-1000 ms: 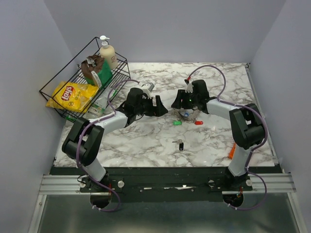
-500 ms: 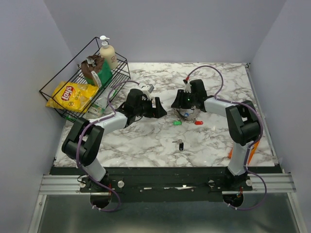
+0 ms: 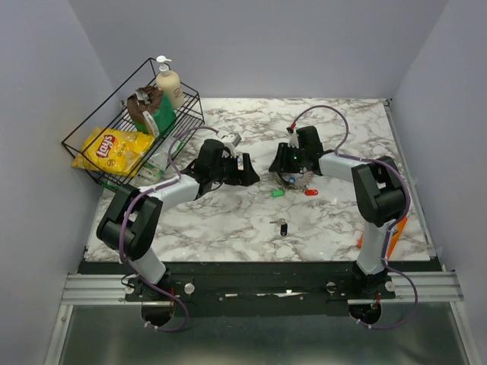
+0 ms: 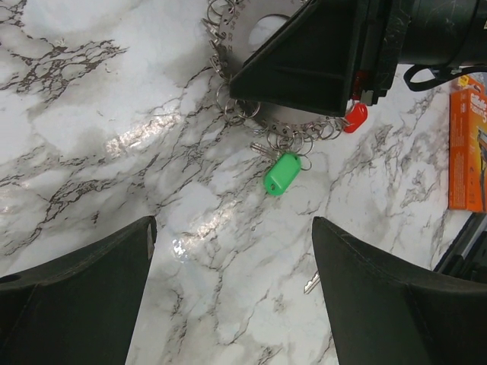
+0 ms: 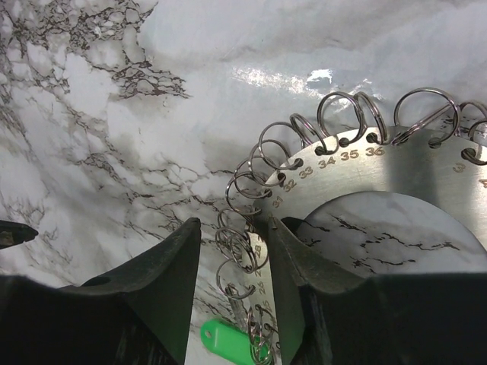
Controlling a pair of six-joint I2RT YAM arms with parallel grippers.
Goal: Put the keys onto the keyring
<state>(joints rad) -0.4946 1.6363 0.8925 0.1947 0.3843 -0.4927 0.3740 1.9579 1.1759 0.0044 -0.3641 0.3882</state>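
Observation:
The keyring (image 3: pixel 297 181) is a flat silvery numbered hoop (image 5: pixel 365 175) fringed with small wire loops, lying at mid table. A green-headed key (image 3: pixel 278 192) and a red-headed one (image 3: pixel 310 192) sit at its near edge; the green one (image 5: pixel 224 337) hangs from a loop. A black-headed key (image 3: pixel 283 226) lies loose nearer the bases. My right gripper (image 5: pixel 232 228) straddles the hoop's band, one finger inside against the band, the other outside with a gap to the loops. My left gripper (image 4: pixel 232 228) is wide open over bare marble, left of the keyring (image 4: pixel 297 133) and the green key (image 4: pixel 282 173).
A black wire basket (image 3: pixel 91 148) at the far left holds a yellow chips bag (image 3: pixel 114 148), a soap bottle (image 3: pixel 169 82) and a brown-green pack. A flat orange box (image 4: pixel 466 144) lies by the right arm's base. Grey walls close three sides.
The right gripper's jaws have narrowed around the keyring's band, and that arm's elbow has shifted slightly left. The left gripper has come down a little.

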